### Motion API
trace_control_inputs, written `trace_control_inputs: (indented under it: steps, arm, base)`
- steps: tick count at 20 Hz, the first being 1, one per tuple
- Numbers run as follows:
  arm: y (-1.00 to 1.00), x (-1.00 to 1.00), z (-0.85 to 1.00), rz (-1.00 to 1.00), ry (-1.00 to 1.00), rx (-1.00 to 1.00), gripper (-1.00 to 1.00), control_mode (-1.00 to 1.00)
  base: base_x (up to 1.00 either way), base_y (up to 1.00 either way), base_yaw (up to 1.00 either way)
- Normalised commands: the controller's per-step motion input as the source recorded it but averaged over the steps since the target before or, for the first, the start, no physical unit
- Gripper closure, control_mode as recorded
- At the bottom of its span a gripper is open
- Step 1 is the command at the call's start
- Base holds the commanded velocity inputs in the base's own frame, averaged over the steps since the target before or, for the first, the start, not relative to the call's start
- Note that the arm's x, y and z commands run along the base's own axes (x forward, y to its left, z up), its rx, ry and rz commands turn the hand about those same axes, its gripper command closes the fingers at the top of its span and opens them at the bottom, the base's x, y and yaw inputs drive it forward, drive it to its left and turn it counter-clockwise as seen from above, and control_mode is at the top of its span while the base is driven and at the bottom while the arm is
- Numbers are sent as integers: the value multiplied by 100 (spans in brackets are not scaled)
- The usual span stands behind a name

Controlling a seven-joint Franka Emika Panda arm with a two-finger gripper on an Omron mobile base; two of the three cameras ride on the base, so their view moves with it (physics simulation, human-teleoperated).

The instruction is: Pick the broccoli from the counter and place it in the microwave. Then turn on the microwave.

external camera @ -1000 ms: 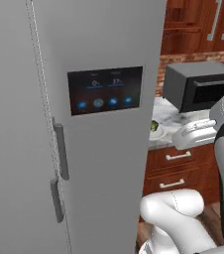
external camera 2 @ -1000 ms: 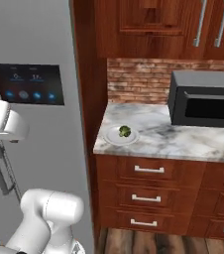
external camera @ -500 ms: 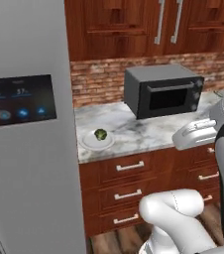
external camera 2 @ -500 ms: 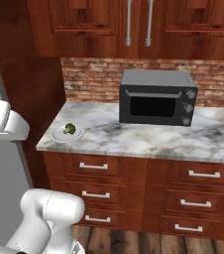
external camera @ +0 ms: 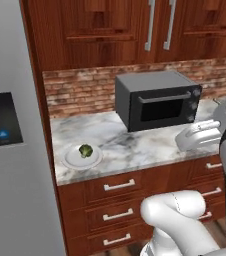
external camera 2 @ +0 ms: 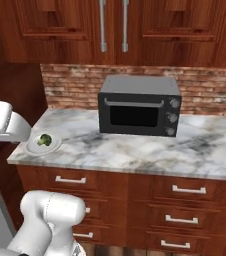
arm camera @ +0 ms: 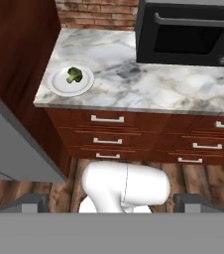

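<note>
The broccoli point(external camera: 86, 150) point(external camera 2: 45, 139) point(arm camera: 74, 75) is a small dark-green floret lying on a white plate point(external camera: 73, 159) near the left end of the marbled counter point(external camera: 135, 147) point(external camera 2: 135, 152) point(arm camera: 134, 87). My hand hangs in front of the counter, well back from the broccoli and above floor level. In the hand view my gripper point(arm camera: 111, 204) is open, its two tips far apart at the bottom with nothing between them. The microwave is in view.
A dark grey toaster-oven box point(external camera: 157, 100) point(external camera 2: 139, 106) point(arm camera: 188, 32) with round knobs stands mid-counter against the brick wall. A grey fridge point(external camera: 10, 190) with a dark touch panel point(external camera: 0, 120) flanks the counter's left end. Wooden cabinets point(external camera: 135, 30) hang above and drawers point(external camera 2: 135, 200) sit below.
The whole picture has shifted: the base has moved right, from facing the fridge to facing the counter. The broccoli stays on its plate, and the gripper stays open.
</note>
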Motion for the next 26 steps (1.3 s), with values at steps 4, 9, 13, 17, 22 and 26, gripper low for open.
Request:
trace_control_inputs:
  steps: [4,9,13,17,22,26]
  arm:
    - [0,0,0,0,0,0,-100,100]
    - [0,0,0,0,0,0,-100,100]
    - [1,7,-13,9,3,3,-100,-100]
    - [8,52,-32,13,8,8,-100,-100]
    - [29,66,-23,2,13,4,-100,-100]
    - [51,51,-17,-12,10,0,-100,-100]
  base:
    - [54,0,16]
    - [31,0,22]
    - [1,0,11]
    - [0,0,0]
    - [0,0,0]
    - [0,0,0]
